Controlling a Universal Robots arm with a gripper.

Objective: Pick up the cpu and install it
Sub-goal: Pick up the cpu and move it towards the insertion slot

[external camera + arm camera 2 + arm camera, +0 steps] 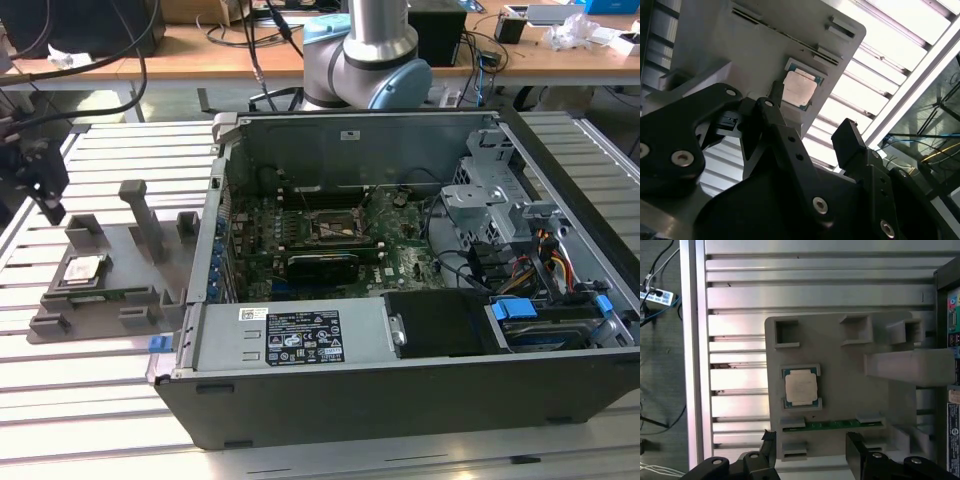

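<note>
First wrist view looks down on the cpu [801,387], seated flat and metal top up in a shallow pocket of a grey holder [840,365]. Just beside it lies a green circuit strip [832,425]. In the exterior view the holder sits on the slatted surface [100,400] near its edge at the exterior view's left, outside the open computer case [400,400].

I judge the chip light, stiff and thin, with a smooth top that could slip and an underside best not touched. Its two opposite bare edges look like the place to pinch.

The tool [812,455] has its jaws part open and holds nothing. It hangs above the holder, apart from the cpu, which lies ahead of the fingertips [775,95] in both wrist views.
</note>
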